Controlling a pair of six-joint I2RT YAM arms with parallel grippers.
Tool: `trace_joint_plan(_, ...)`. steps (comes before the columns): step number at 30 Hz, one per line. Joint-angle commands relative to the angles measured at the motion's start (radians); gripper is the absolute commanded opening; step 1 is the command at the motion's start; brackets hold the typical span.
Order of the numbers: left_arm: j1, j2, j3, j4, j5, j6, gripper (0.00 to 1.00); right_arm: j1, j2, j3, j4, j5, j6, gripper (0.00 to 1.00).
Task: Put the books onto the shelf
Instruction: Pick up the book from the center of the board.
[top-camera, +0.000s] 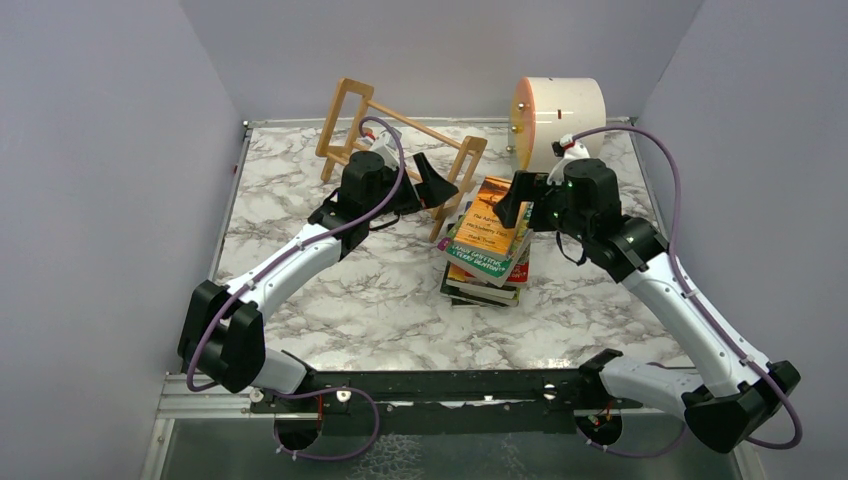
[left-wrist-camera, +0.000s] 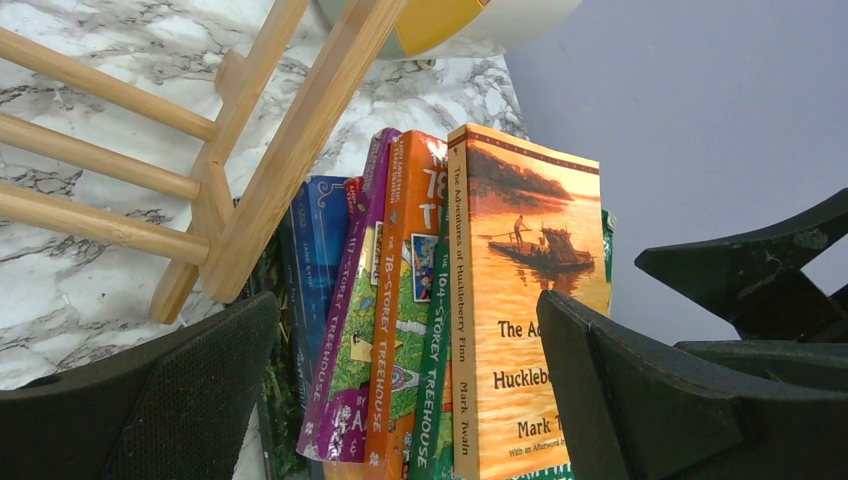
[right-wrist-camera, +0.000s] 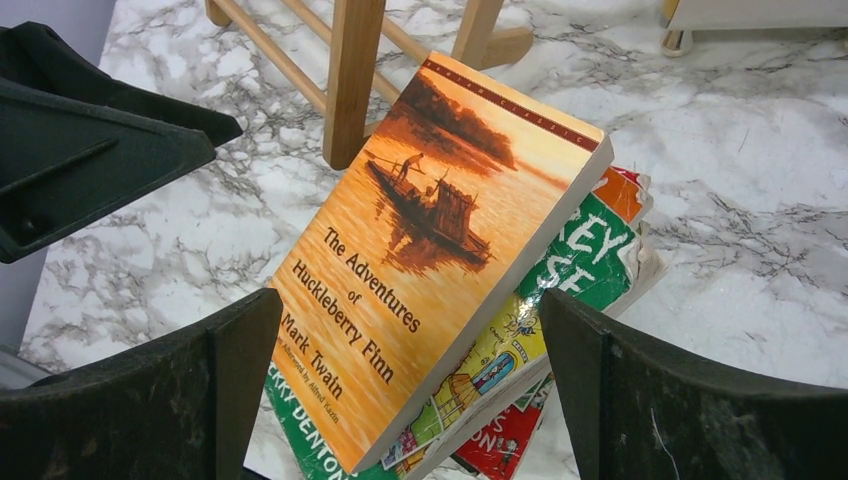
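Books sit stacked mid-surface, slightly toward right edge, orange Huckleberry Finn on top. Shelf near far edge holds none. Both arms' jaws spread wide, empty, flanking stack top. Task looks unstarted: every book left to move.

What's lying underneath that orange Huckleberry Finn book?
A green-covered paperback, a red one below it, and more stacked on the marble table. Their covers are mostly hidden.
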Motion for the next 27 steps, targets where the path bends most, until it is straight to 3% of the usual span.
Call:
trace_joint_plan(1,-0.003,0.011,0.002,0.044,0.037,-0.016,0.99,0.003,0.019,-0.020,0.027,-0.022,0.004,0.99)
trace_joint_plan(27,-0.005,0.057,-0.014,0.124,0.093,-0.067,0.99,0.004,0.070,-0.078,0.127,-0.196,0.007,0.98)
